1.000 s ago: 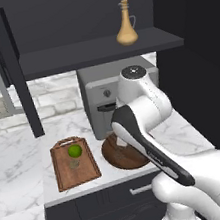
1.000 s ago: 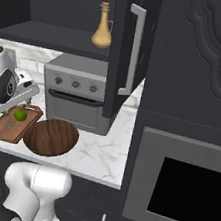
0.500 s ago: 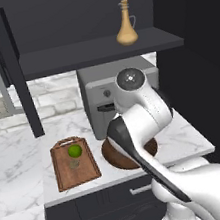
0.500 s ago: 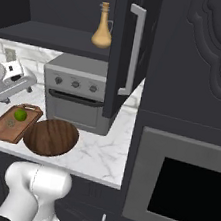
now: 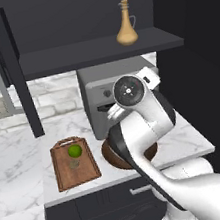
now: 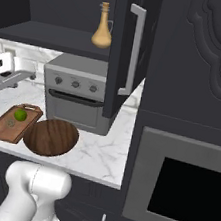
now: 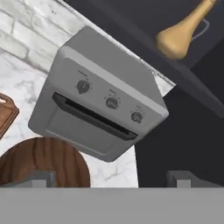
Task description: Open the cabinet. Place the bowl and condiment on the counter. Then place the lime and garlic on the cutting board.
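Note:
The cabinet (image 5: pixel 66 18) stands open, its door (image 6: pixel 122 43) swung out. On its shelf stands the tan condiment (image 5: pixel 126 25) (image 6: pixel 103 28) (image 7: pixel 183 37). The reddish cutting board (image 5: pixel 74 163) (image 6: pixel 3 127) lies on the counter (image 5: pixel 17 148) and carries the lime (image 5: pixel 75 151) (image 6: pixel 20 114) and the small garlic (image 5: pixel 74 164) (image 6: pixel 11 122). Beside the board the wooden bowl (image 6: pixel 51 137) (image 7: pixel 41 159) rests on the marble, half hidden by my arm in the left base view. My gripper (image 7: pixel 110 179) (image 6: pixel 29 75) hangs open and empty above the bowl, facing the toaster oven.
A grey toaster oven (image 5: pixel 112 94) (image 6: pixel 76 97) (image 7: pixel 98 113) sits on the counter under the cabinet shelf, right behind the bowl. A tall dark unit with a built-in oven (image 6: pixel 186 190) closes off the right side. White brick tile (image 5: pixel 10 106) backs the counter.
My hand has shifted a little and turned toward the toaster oven. The lime, garlic, bowl and condiment have not moved.

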